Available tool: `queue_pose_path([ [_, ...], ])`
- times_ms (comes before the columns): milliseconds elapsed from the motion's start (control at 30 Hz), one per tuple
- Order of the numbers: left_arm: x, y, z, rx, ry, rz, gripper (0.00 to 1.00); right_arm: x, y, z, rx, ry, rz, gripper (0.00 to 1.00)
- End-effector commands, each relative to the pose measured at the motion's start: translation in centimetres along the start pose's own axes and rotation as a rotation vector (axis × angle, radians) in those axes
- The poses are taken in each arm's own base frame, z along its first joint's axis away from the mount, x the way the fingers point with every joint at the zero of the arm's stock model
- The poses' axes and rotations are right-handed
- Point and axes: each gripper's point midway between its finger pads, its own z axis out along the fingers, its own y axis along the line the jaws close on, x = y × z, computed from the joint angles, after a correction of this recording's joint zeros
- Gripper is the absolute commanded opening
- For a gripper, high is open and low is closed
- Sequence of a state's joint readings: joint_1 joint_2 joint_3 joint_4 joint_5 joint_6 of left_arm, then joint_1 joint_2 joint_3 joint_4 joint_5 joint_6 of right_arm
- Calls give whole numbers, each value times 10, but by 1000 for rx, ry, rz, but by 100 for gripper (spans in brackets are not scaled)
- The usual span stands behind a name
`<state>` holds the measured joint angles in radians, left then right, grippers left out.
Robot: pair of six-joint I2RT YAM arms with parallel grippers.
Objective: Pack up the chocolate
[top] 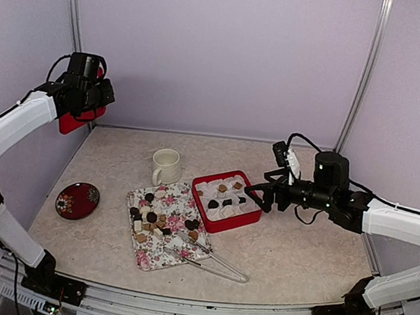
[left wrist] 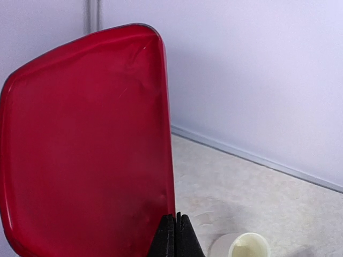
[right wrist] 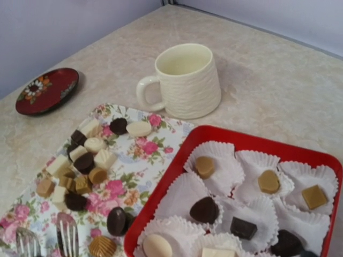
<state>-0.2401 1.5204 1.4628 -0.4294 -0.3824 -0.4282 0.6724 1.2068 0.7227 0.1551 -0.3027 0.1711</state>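
Pretty plain setup tbh, pale lilac walls (top: 221,53) on three sides with thin metal poles (top: 365,76) running up the back corners, a beige marbled tabletop (top: 305,250) underneath, and soft even light with only faint shadows.

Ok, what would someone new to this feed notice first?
Probably the red lid, held up in the air by the shut left hand at the back left corner. Next, the red box mid-table, its white liners partly filled with chocolates, with the right hand open by its right side. Left of the box, a floral tray carries a heap of loose chocolates.
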Motion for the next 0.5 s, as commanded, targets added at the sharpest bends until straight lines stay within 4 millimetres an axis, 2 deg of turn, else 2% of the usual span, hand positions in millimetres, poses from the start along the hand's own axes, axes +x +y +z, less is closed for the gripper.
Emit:
queue_pose_path([
  [0, -37, -64, -64, 223, -111, 6, 0, -22, 3, -2, -23, -72, -6, 100],
  [100, -39, -125, -113, 501, -134, 33, 0, -26, 3, -1, -24, -83, -20, 100],
  [167, -28, -169, -150, 734, -121, 59, 0, -30, 3, -3, -21, -94, -30, 100],
  [200, -15, -195, -179, 885, -106, 93, 0, -33, 5, -5, -31, -107, -44, 100],
  [233, -11, -206, -192, 947, -119, 121, 0, -38, 8, -9, -48, -123, -60, 100],
  [367, 35, -252, -263, 1243, -73, 297, 0, -61, 8, -32, 2, -184, -199, 99],
  [467, 73, -262, -292, 1380, 5, 411, 0, -82, 7, -57, 80, -225, -340, 97],
])
